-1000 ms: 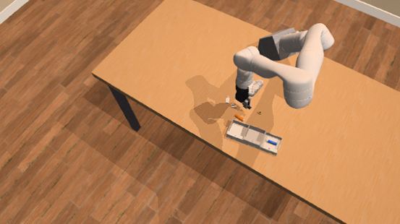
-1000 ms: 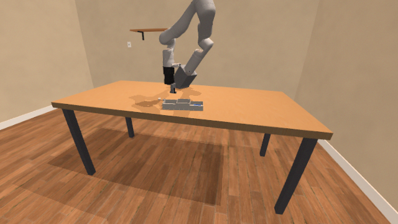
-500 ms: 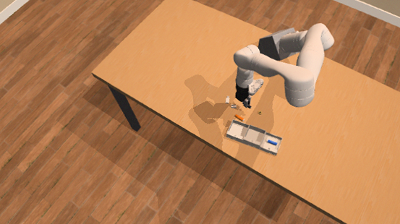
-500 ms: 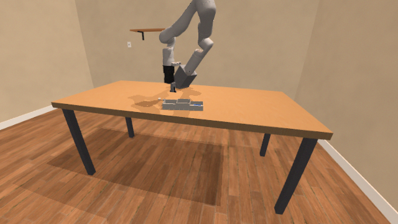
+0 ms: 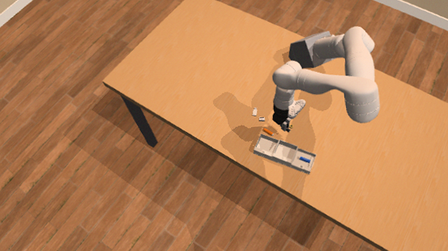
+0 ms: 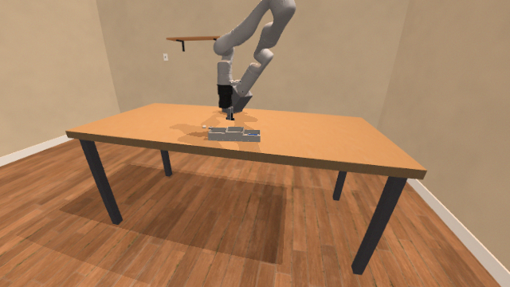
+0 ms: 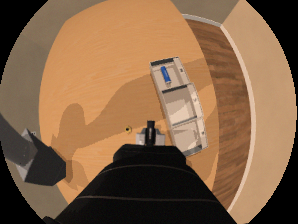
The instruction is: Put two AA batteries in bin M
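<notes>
One wooden table (image 6: pixel 319 139) fills a beige-walled room; the gripper (image 6: pixel 229 116) clamps a small item.

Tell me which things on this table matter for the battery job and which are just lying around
Job things: gripper shut on a small thing, likely a battery; row of bins; blue thing in the end bin.

Lying about: orange thing; two small pale things; wall shelf.

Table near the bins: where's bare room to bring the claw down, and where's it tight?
Crowded: the strip behind the bin row, where an orange piece, two small pale pieces and the claw, shut on a small item, cluster. Bare: the table's far half beyond the pale pieces, and the stretch right of the blue-item end bin.
</notes>
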{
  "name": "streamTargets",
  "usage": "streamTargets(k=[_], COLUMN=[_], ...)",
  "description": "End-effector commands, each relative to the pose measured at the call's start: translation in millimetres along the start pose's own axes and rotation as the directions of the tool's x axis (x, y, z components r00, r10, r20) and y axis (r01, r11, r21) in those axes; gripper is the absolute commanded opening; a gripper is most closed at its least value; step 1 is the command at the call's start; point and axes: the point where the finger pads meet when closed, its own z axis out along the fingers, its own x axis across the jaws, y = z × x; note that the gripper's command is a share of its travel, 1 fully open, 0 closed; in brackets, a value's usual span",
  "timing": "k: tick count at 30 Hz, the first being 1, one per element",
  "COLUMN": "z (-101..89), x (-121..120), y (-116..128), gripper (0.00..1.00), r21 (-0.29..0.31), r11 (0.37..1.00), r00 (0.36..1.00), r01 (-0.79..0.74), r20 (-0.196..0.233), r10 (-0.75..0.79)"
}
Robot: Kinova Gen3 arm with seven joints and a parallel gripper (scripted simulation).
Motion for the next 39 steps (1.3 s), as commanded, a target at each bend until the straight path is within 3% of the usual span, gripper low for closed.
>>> streamTargets(k=[1,7,11,18,25,39], z=[-0.6,-0.5,-0.5,-0.6,-0.8,-1.4], x=[7.0,16.8,17.1,27.2,37.7,35.5], y=[-26.1,-61.4,-62.8,-103.8,-143.4,-140.5], gripper=[0.31,0.31,0.31,0.31,0.31,0.31], r21=[-0.002,-0.001,-0.001,-0.001,-0.001,0.001], r11=[1.0,1.0,1.0,0.941,0.942,0.941], r00=[1.0,1.0,1.0,0.941,0.942,0.941], r01=[0.021,0.023,0.023,0.339,0.336,0.338], r20=[0.002,0.001,0.001,0.0,-0.002,-0.001], r10=[-0.021,-0.023,-0.023,-0.339,-0.336,-0.338])
